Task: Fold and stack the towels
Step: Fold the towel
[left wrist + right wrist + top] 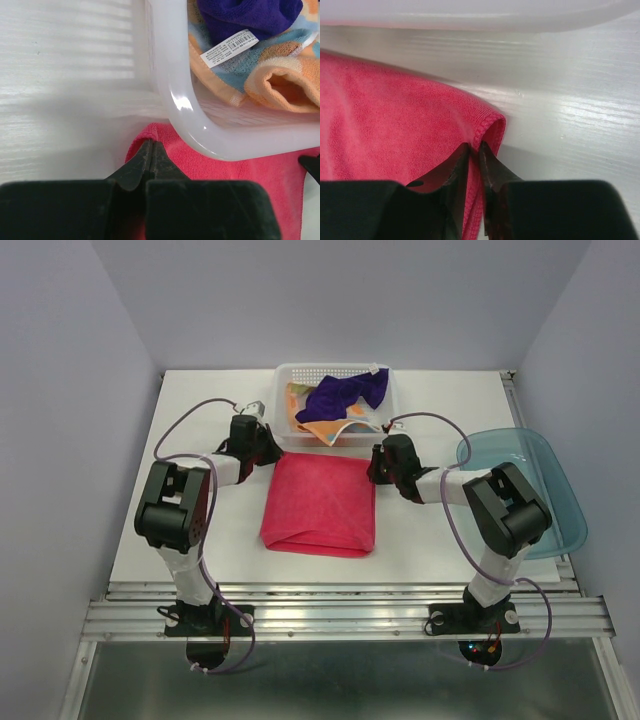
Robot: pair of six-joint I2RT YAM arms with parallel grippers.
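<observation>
Three towels: pink towel (pixel 320 505) lies folded on table (pixel 200 405), just before basket (pixel 330 366); orange towel (pixel 325 428) and purple towel (pixel 345 392) inside basket; right gripper (pixel 475 150) pinches its far-right corner; left gripper (pixel 150 150) clenched at far-left corner, grasp unclear.

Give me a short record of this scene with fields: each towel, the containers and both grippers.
pink towel: folded, flat on table, near basket
purple towel: crumpled in basket, on top
orange towel: in basket, under purple one
basket: white, far centre
tray: teal, right side
left gripper: shut at pink towel's far left corner
right gripper: nearly shut, far right corner hem between jaws
</observation>
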